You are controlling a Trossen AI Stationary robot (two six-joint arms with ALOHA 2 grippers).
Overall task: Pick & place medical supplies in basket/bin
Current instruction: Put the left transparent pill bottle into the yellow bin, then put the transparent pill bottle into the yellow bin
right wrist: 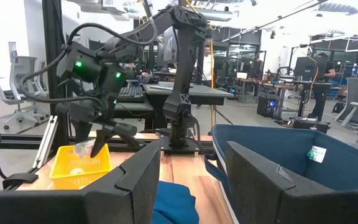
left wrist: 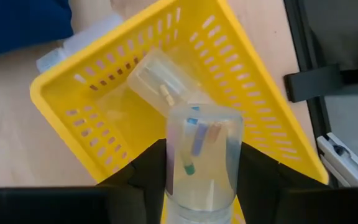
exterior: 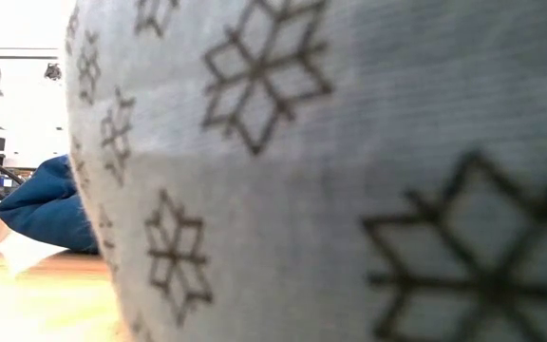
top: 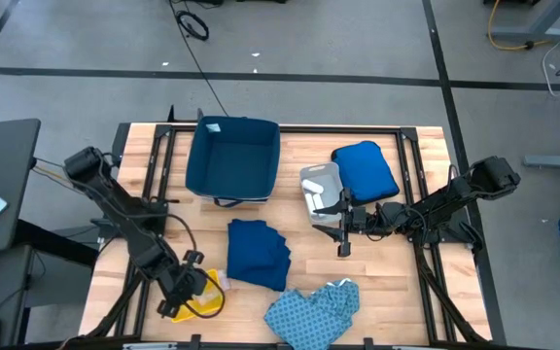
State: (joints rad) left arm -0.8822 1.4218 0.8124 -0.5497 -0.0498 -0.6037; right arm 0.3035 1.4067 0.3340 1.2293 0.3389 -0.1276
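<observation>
Yellow plastic tray (top: pixel 205 299) sits at the lower left of the high view, and the left gripper (left wrist: pixel 199 180) hangs over it, its fingers pinching a clear tube (left wrist: pixel 201 158) above a second tube (left wrist: pixel 157 81) lying in the tray. Near the frame's centre the right gripper (top: pixel 343 229) hovers beside the grey tray (top: pixel 319 185), fingers spread. Right of the yellow tray lie the navy garment (top: pixel 259 253) and patterned garment (top: pixel 314 309); the navy bin (top: pixel 233 158) stands above them.
</observation>
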